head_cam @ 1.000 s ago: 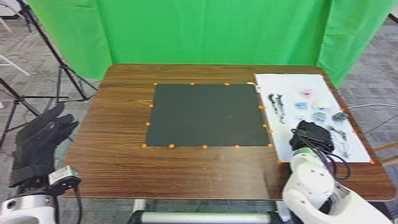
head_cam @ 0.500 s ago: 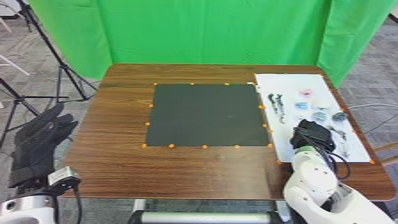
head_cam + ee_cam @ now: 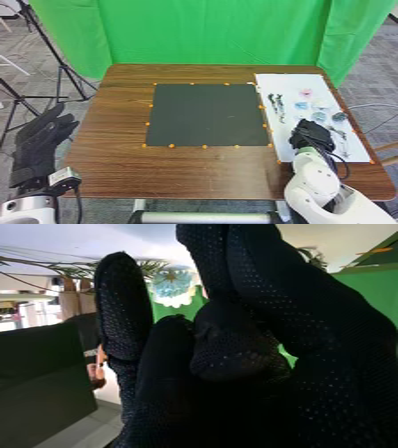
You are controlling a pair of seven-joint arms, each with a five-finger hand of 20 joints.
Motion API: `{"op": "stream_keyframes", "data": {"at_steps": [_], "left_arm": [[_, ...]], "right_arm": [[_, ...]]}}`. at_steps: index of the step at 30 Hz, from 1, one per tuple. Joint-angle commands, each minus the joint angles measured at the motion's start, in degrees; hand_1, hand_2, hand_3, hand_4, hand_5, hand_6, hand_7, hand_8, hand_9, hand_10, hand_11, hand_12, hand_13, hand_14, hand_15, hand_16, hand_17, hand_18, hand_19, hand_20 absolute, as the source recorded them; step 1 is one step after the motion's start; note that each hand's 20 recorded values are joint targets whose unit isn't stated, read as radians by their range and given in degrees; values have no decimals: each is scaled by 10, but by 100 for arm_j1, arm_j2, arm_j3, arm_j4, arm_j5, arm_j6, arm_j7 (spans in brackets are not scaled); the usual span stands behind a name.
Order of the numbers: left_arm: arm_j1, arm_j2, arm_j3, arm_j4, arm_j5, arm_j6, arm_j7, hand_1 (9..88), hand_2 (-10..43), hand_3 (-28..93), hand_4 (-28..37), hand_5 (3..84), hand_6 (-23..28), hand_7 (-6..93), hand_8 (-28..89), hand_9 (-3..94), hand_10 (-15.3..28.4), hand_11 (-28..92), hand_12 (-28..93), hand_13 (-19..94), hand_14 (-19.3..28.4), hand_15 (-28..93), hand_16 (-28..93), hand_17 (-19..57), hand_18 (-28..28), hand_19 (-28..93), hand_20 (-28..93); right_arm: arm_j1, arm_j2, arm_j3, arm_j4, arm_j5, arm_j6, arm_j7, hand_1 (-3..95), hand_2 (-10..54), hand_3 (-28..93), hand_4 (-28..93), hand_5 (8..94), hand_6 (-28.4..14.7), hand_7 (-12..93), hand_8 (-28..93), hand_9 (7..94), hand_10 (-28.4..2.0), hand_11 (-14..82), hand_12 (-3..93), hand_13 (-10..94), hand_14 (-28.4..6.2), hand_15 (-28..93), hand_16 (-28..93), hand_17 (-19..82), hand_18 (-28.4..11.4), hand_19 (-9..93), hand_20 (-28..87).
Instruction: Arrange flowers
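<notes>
My right hand (image 3: 312, 136) is over the near part of the white sheet (image 3: 289, 82) on the table's right side. On that sheet lie dark green stems (image 3: 277, 106), a pink flower (image 3: 306, 93), a light blue flower (image 3: 302, 105), a pale flower (image 3: 322, 104) and a dark bluish flower (image 3: 339, 116). In the right wrist view, my right hand (image 3: 306, 319) has its fingers extended, with a blue and white flower (image 3: 173, 284) and green sprigs (image 3: 75, 268) beyond them. My left hand (image 3: 37, 142) is off the table's left edge, fingers relaxed.
A dark square mat (image 3: 209, 115) lies mid-table, bordered by orange markers (image 3: 204, 146). The brown table (image 3: 120, 150) has a green curtain (image 3: 209, 32) behind it. Cables (image 3: 378, 106) run beside its right edge.
The right forearm has shifted slightly, while the right hand stays over nearly the same part of the white sheet. The left hand has not moved.
</notes>
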Motion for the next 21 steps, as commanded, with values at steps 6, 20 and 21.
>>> {"op": "stream_keyframes", "data": {"at_steps": [6, 20, 21], "left_arm": [[140, 63, -21, -23, -99, 92, 124, 255, 35, 819, -197, 382, 82, 160, -111, 361, 195, 343, 70, 247, 269, 614, -158, -90, 219, 580, 12], [197, 151, -51, -56, -190, 161, 228, 255, 35, 818, -197, 381, 83, 159, -110, 361, 195, 343, 71, 247, 269, 613, -158, -90, 219, 580, 12], [208, 124, -68, -59, -163, 148, 197, 255, 35, 819, -197, 382, 83, 159, -110, 361, 195, 342, 70, 247, 269, 613, -158, -90, 219, 580, 12]], "right_arm": [[230, 199, -210, -176, 32, 343, -102, 576, -95, 729, -244, 904, -65, 188, 184, 937, -67, 667, 326, 937, -46, 834, 223, 499, -184, 932, -84], [515, 284, -83, -389, 0, 37, -10, 569, -95, 733, -239, 904, -64, 189, 190, 937, -65, 668, 324, 937, -45, 836, 218, 498, -182, 932, -71], [377, 180, 106, -486, 96, -266, -8, 563, -95, 731, -237, 900, -61, 188, 191, 936, -65, 666, 325, 937, -46, 835, 219, 498, -181, 932, -72]]}}
